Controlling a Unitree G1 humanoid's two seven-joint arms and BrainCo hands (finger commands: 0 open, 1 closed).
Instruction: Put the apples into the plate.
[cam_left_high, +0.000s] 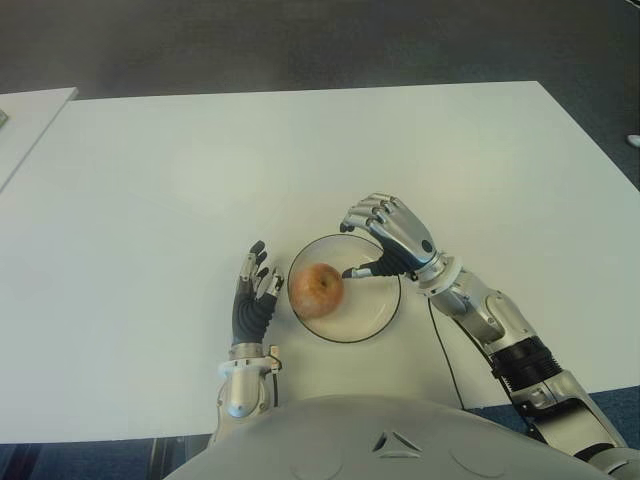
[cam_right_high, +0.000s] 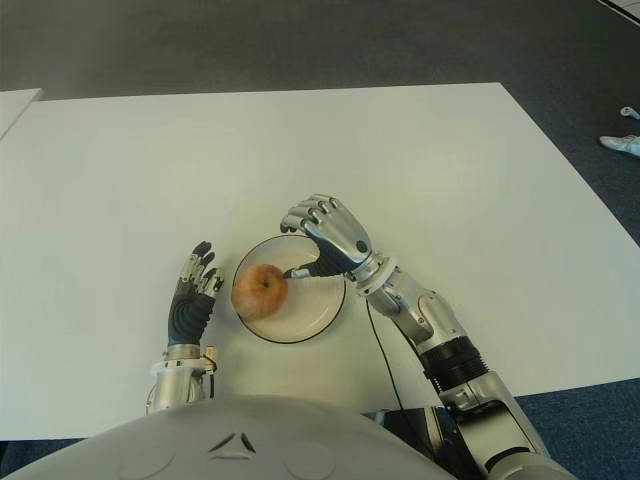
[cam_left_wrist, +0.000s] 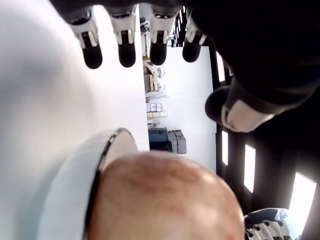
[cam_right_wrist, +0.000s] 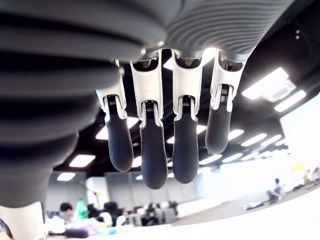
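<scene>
Already the apple (cam_left_high: 317, 289) sits in the plate (cam_left_high: 379, 315), against its left rim, near the front edge of the white surface (cam_left_high: 150, 200); the right hand (cam_left_high: 385, 236) hovers over the plate's far right rim, fingers loosely curled, thumb reaching toward the apple, gripping nothing; the left hand (cam_left_high: 254, 290) shows just left of the plate, fingers straight and empty.
</scene>
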